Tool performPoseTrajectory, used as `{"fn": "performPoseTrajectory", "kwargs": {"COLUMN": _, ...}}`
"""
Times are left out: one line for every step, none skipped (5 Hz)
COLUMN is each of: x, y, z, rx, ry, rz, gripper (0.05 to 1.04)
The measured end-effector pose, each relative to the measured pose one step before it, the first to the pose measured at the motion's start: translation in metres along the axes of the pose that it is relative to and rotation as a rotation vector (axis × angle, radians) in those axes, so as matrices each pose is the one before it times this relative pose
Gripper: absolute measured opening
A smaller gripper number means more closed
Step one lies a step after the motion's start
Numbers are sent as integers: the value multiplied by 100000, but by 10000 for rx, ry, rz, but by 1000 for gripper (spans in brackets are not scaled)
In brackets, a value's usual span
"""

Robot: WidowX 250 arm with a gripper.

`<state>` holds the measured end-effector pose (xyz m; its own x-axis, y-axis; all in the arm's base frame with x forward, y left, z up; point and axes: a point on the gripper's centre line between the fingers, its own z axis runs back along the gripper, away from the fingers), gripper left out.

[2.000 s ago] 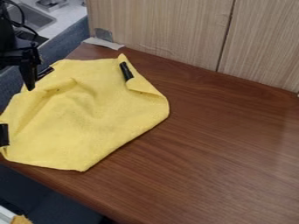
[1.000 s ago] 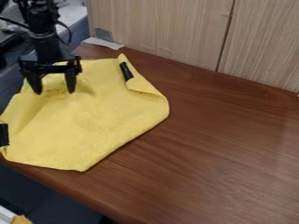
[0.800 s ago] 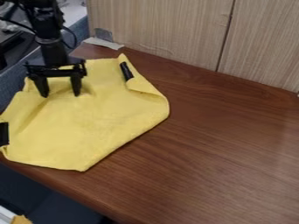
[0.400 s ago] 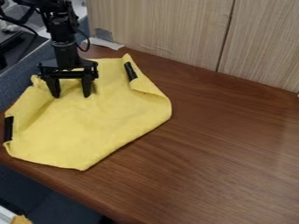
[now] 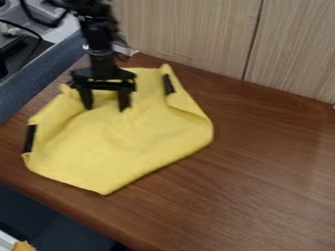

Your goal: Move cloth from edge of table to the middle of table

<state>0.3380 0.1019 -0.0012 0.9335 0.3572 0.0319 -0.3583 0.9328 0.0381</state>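
Arm: its upper part [image 5: 98,30] is cut off by the top edge and somewhat blurred.
Gripper: hanging over the upper part of the yellow cloth [image 5: 124,142], the gripper [image 5: 106,107] has its two fingers well apart, tips down at the fabric; how firmly they press on it is hard to make out.
Cloth, hidden part: a stretch of its far edge lies behind the gripper.
Cloth, place: on the left part of the bench [image 5: 262,181], spread out, with bare wood between it and the near edge; its right side bulges towards the middle.
Black strips: one [image 5: 29,138] along the cloth's left side, another [image 5: 169,84] near its far corner.
White strip: by the wooden panel [image 5: 196,34], the strip [image 5: 128,50] is partly covered by the arm.
Lower-left corner: a yellowish thing [image 5: 25,246], cut off and too little seen to name.
Change: gripper and cloth have both shifted right since the earlier frame; the cloth's left side, cut off at first, now shows whole.
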Motion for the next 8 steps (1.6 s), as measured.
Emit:
{"fn": "performPoseTrajectory", "kwargs": {"x": -654, "y": -3188, "z": 270, "rx": -45, "ry": -48, "rz": -895, "gripper": 1000}}
{"fn": "performPoseTrajectory", "kwargs": {"x": -763, "y": -1941, "z": 175, "rx": -10, "ry": 55, "rz": -509, "gripper": 1000}}
{"fn": "performPoseTrajectory", "kwargs": {"x": -338, "y": 21, "z": 414, "rx": 45, "ry": -23, "rz": -69, "gripper": 1000}}
{"fn": "performPoseTrajectory", "kwargs": {"x": 245, "y": 257, "z": 981, "rx": 29, "ry": -233, "rz": 35, "gripper": 1000}}
{"fn": "performPoseTrajectory", "kwargs": {"x": 323, "y": 811, "z": 1729, "rx": -10, "ry": -342, "rz": 117, "gripper": 1000}}
{"fn": "performPoseTrajectory", "kwargs": {"x": 242, "y": 219, "z": 3094, "rx": -62, "ry": -623, "rz": 47, "gripper": 1000}}
{"fn": "performPoseTrajectory", "kwargs": {"x": -245, "y": 1032, "z": 3370, "rx": 80, "ry": -321, "rz": 536, "gripper": 1000}}
{"fn": "performPoseTrajectory", "kwargs": {"x": -952, "y": 1250, "z": 1233, "rx": 130, "ry": 14, "rz": 522, "gripper": 1000}}
